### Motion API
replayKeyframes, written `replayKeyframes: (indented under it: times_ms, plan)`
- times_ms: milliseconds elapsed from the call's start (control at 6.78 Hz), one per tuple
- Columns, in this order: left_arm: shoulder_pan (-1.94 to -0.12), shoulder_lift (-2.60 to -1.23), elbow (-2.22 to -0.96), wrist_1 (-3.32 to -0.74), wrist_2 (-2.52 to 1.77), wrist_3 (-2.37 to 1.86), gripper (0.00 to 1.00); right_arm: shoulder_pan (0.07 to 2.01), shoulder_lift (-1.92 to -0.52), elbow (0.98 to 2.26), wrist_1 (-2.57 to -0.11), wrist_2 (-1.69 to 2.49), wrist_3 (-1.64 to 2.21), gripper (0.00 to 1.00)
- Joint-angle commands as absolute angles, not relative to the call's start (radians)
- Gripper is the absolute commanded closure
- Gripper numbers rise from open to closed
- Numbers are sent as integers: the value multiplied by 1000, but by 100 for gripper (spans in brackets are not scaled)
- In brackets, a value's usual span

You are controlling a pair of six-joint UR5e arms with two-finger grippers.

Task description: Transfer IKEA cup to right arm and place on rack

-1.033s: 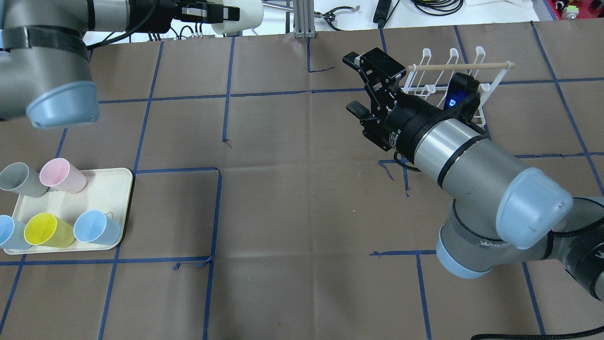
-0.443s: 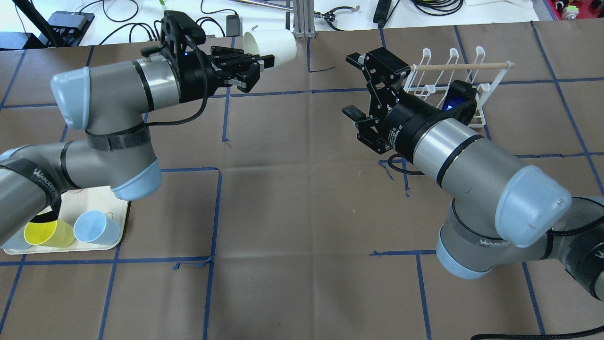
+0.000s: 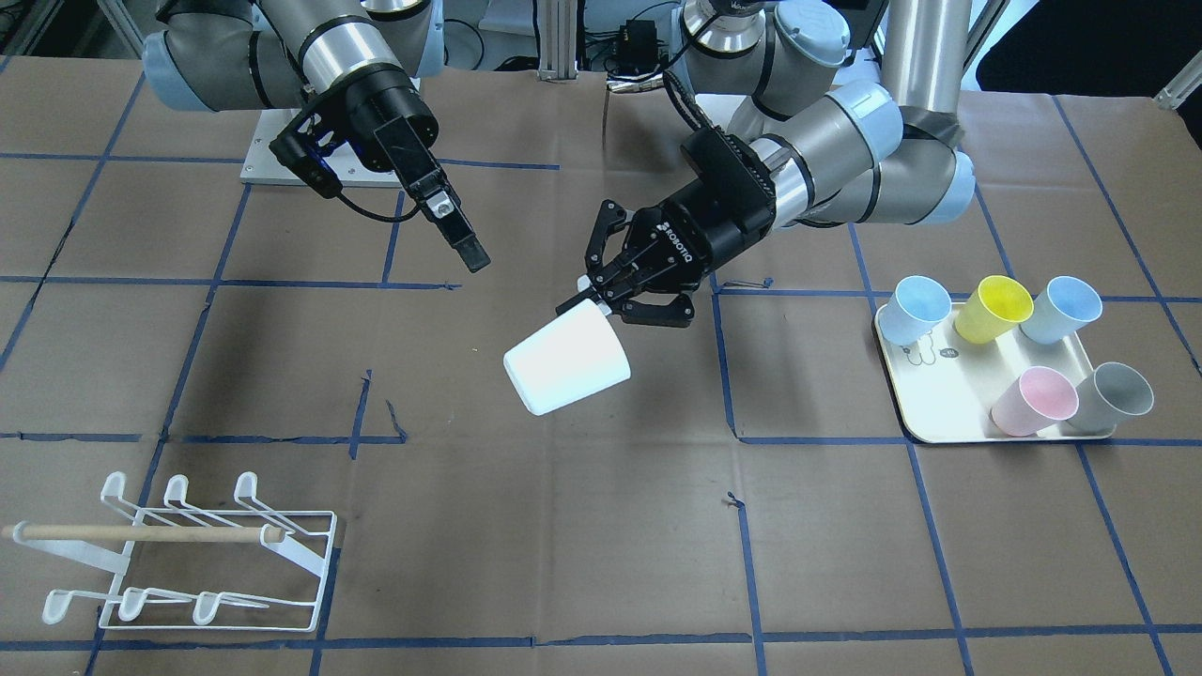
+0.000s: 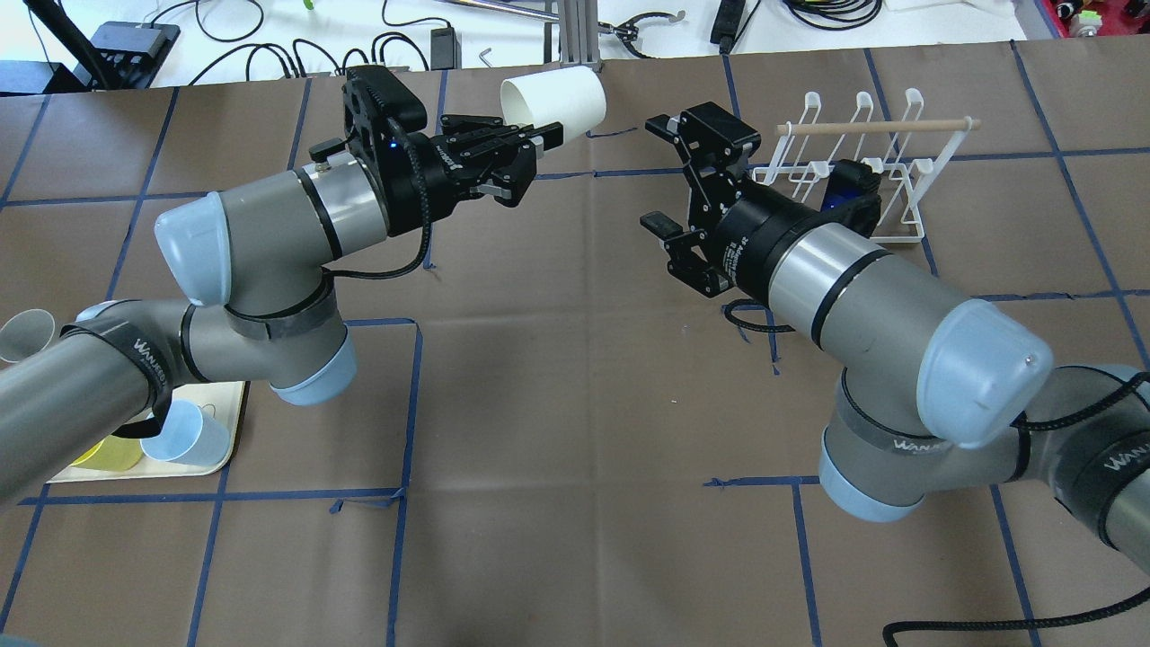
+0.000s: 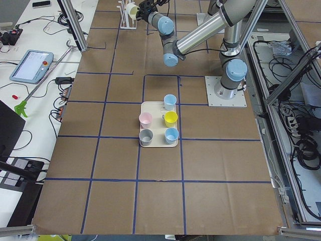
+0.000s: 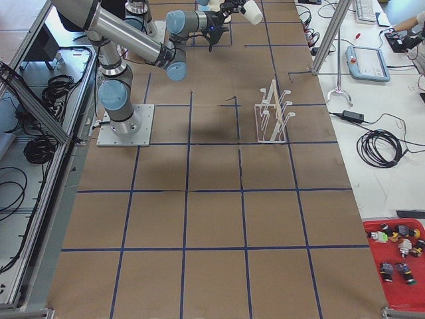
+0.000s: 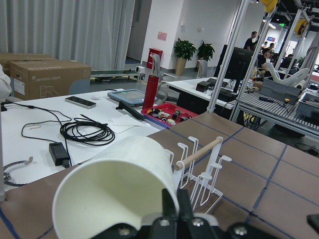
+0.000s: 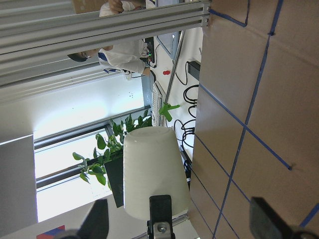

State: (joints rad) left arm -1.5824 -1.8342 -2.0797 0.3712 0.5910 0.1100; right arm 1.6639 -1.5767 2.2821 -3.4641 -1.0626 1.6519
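The IKEA cup is white and hangs on its side above the table's far middle, also seen from the front. My left gripper is shut on its rim, with one finger inside the wall as the left wrist view shows. The right arm's gripper stands open a short way to the cup's right, apart from it. In the right wrist view the cup floats ahead between the spread fingers. The rack stands behind the right gripper, with nothing on its prongs.
A cream tray at the robot's left holds several coloured cups: blue, yellow, pink and grey. My left arm hides much of the tray from overhead. Cables and gear lie beyond the far table edge.
The left arm has swung in and carried the white cup rightward, close to the right gripper. The right gripper has shifted slightly left and stays open.
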Motion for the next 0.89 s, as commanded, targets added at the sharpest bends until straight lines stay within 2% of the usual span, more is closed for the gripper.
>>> replayKeyframes:
  times_ms: [0, 738]
  plan:
    - [-1611, -1822, -2112, 396, 594, 92, 100, 1684, -1527, 2228, -3418, -1063, 1646, 0]
    - [-1611, -1815, -2129, 400, 594, 94, 100, 1700, -1427, 2133, -3418, -1068, 1641, 1]
